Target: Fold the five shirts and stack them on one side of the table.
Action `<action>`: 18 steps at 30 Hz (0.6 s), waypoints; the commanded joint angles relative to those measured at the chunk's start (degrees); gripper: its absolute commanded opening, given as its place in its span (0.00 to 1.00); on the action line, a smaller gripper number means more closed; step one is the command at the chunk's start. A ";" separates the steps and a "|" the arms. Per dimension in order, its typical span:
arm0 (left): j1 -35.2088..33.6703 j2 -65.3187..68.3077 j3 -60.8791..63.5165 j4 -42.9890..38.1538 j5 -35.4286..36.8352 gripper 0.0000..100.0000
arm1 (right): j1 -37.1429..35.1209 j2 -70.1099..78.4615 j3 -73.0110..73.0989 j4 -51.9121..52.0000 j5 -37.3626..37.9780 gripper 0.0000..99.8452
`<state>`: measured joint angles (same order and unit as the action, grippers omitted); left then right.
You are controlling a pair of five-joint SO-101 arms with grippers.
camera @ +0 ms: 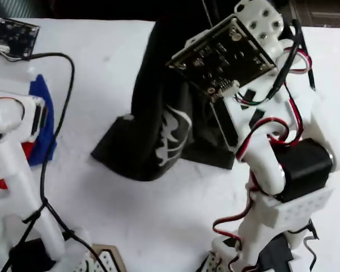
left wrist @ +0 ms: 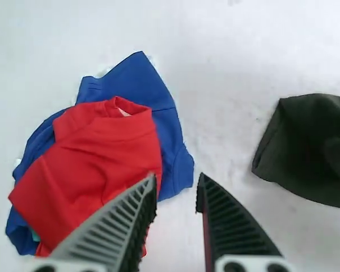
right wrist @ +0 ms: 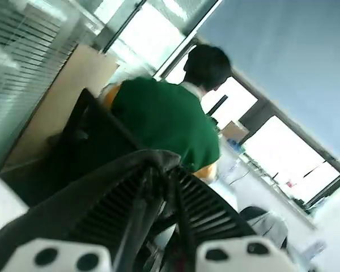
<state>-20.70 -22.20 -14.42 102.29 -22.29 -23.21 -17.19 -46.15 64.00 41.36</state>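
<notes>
Blue shirt (left wrist: 133,85) partly under red shirt (left wrist: 96,158)

We are two white plastic arms with black servo blocks. On our right arm (camera: 266,164) sits a bare dark circuit board (camera: 226,56); red, white and black wires (camera: 266,127) loop just below the board. Our left arm (camera: 11,170), well left of the board, carries a black cable (camera: 72,73) and red marks. Our left gripper (left wrist: 175,184) and right gripper (right wrist: 161,170) have dark ribbed fingers (left wrist: 232,226) on white bases with round screw holes.
</notes>
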 commanded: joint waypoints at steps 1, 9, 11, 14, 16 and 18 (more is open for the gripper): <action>4.44 -1.36 4.57 -0.44 -0.62 0.15 | 1.80 0.04 -1.58 8.40 0.35 0.02; 14.73 -1.36 25.05 -7.82 -9.32 0.26 | 9.10 0.75 1.05 31.08 0.26 0.02; 17.54 -1.27 26.99 -10.11 -11.16 0.26 | 11.74 0.31 4.66 34.42 0.26 0.02; 21.76 -1.01 28.40 -13.45 -11.43 0.26 | 18.07 -0.57 11.60 34.24 -1.49 0.02; 24.22 1.36 27.96 -15.12 -11.43 0.26 | 21.49 -1.19 15.74 34.15 -1.93 0.02; 25.89 5.85 26.46 -16.18 -11.43 0.26 | 24.40 -2.07 20.31 34.15 -1.93 0.02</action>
<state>2.86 -20.09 13.80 88.22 -33.36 -2.55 -16.84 -30.24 97.93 39.96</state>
